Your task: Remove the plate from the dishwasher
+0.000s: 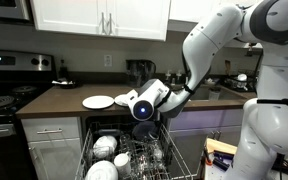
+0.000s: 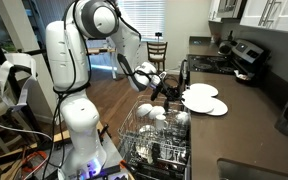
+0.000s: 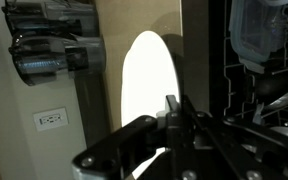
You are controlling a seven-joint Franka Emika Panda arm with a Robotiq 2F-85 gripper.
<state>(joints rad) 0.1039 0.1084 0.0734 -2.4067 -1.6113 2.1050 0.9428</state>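
Dishwasher (image 1: 92, 128): door was down and the wire rack (image 2: 134, 125) stood pulled out. It was loaded with other white crockery (image 1: 104, 148).
Tabletop (image 1: 54, 100): brown surface running above and behind the dishwasher. This was the drop-off area for the task.
Plate (image 1: 97, 101): clear of the rack and out of the dishwasher. It lay flat at tabletop level, just left of the pincer in an exterior view. Whether it rested fully on the surface could not be told.
Second plate (image 2: 212, 106): lay on the tabletop just beside the first, on the near side in an exterior view.
Pincer (image 3: 171, 108): jaws were drawn narrow at the plate rim. In the wrist view the fingertips overlapped the white edge, so this was judged a pinch grip on the plate.
Completed: lift-out from the rack and transfer to the tabletop, judged from where the plate lay.
Remaining: release the rim and back the arm away without dragging the plate or nudging its neighbour.
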